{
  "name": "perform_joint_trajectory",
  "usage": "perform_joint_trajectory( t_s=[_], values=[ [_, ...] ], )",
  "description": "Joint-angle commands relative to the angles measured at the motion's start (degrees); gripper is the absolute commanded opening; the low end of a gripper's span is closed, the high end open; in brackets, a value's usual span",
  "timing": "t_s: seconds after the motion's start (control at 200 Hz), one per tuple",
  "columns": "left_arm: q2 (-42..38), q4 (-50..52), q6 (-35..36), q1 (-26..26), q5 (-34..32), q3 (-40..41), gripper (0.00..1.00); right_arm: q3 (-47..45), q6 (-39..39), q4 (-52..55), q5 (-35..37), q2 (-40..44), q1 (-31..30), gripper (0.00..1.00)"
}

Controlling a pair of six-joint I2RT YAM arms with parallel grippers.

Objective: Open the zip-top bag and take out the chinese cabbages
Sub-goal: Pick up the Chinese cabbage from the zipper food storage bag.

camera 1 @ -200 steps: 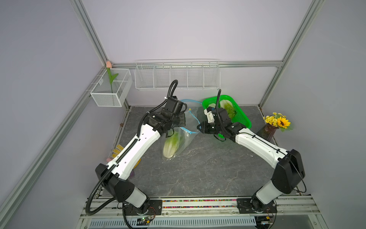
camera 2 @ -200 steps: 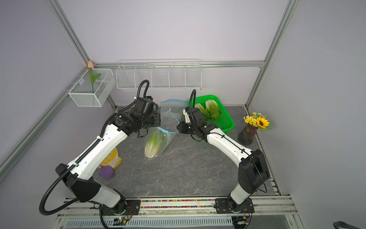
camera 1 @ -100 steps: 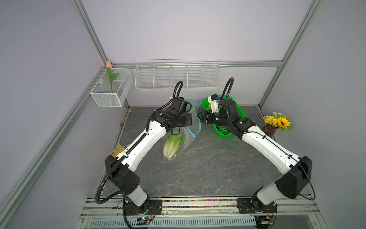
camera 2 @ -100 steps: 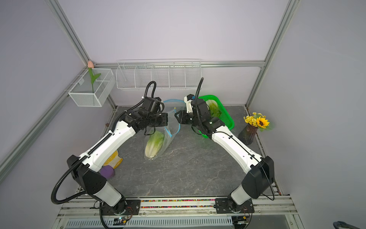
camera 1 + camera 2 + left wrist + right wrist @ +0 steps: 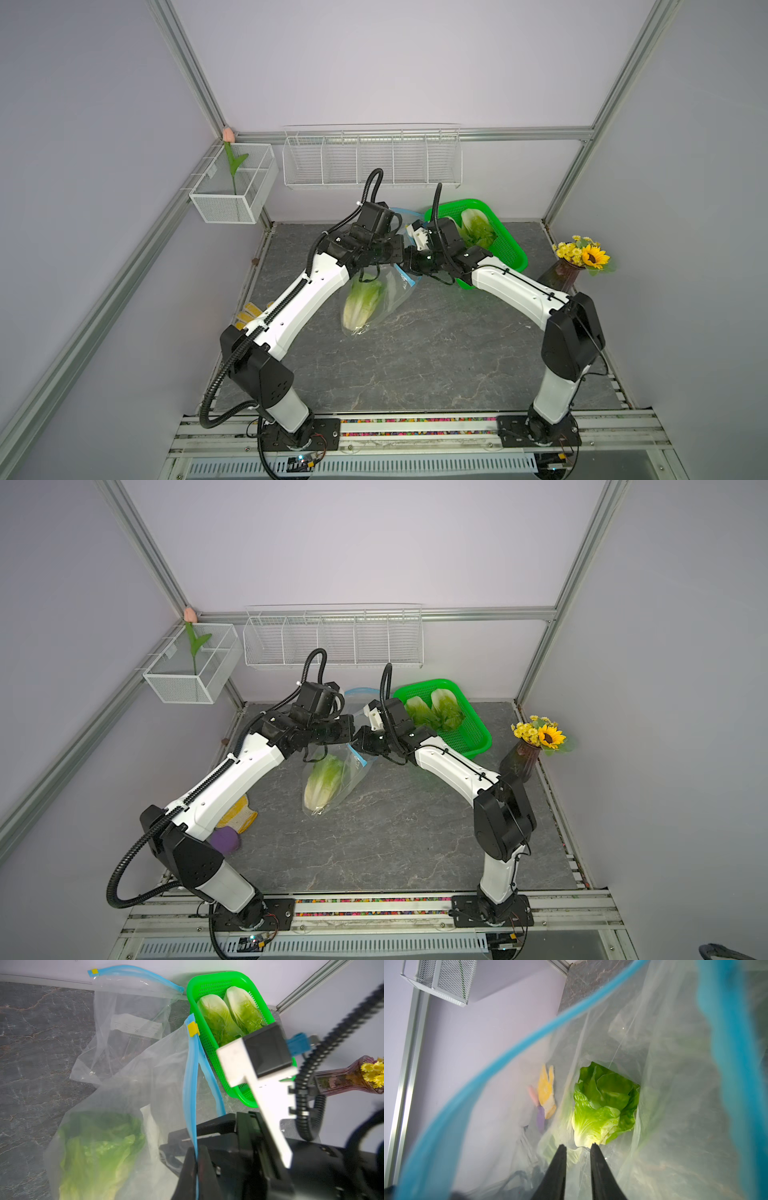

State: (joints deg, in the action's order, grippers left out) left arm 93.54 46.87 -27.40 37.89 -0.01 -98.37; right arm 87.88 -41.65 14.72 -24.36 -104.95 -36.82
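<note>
While your left hand (image 5: 195, 1153) pinches the zip-top bag (image 5: 128, 1088) rim, your right hand (image 5: 578, 1147) — jaws narrowly parted, empty — faces the bagged chinese cabbage (image 5: 604, 1105).

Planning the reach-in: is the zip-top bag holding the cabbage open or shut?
Open: the zip-top bag shows its blue zip edges apart, and the right tool points between them at the chinese cabbage inside.

The zip-top bag (image 5: 392, 291) was clear with a sky-blue zip strip (image 5: 190, 1076) and a little yellow slider (image 5: 193, 1029). The chinese cabbage (image 5: 359, 303) inside went from white base to crinkly light green. Basket (image 5: 509, 253) was neon green with tiny perforations, worktop (image 5: 415, 353) dark grey with pale marble veins, right pincer (image 5: 578, 1147) plain black.
</note>
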Motion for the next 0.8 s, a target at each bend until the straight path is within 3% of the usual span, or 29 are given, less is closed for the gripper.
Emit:
perform_joint_trajectory(
  t_s=[0.0,0.315,0.365,0.44,0.53,0.665,0.795],
  values=[
    [-1.19,-0.54,-1.18,0.08,0.37,0.30,0.00,1.26,-2.03,-3.01,-3.27,0.67,-0.35,0.24],
    [-2.55,-2.49,-1.83,0.08,1.33,1.43,0.00,-2.49,-4.57,-7.32,-5.75,-4.01,-1.40,0.30],
    [-3.61,-3.42,-1.96,0.08,0.75,2.38,0.14,-3.28,-5.39,-8.99,-6.11,-4.65,-1.37,0.30],
    [-5.84,-4.90,-1.62,-0.01,-0.54,4.51,0.43,-4.59,-6.15,-11.44,-6.18,-4.49,-1.41,0.30],
    [-9.78,-6.42,-2.43,-0.70,-4.22,8.20,0.66,-5.58,-5.24,-12.09,-4.82,-4.28,-1.11,0.29],
    [-17.65,-10.23,-6.43,-6.50,-6.30,17.80,0.91,-7.15,-5.20,-14.13,-5.91,-5.33,-0.42,0.29],
    [-23.32,-13.16,-10.96,-15.40,-3.59,28.37,0.95,-8.06,-4.96,-15.71,-6.43,-5.45,-0.25,0.29]
  ],
)
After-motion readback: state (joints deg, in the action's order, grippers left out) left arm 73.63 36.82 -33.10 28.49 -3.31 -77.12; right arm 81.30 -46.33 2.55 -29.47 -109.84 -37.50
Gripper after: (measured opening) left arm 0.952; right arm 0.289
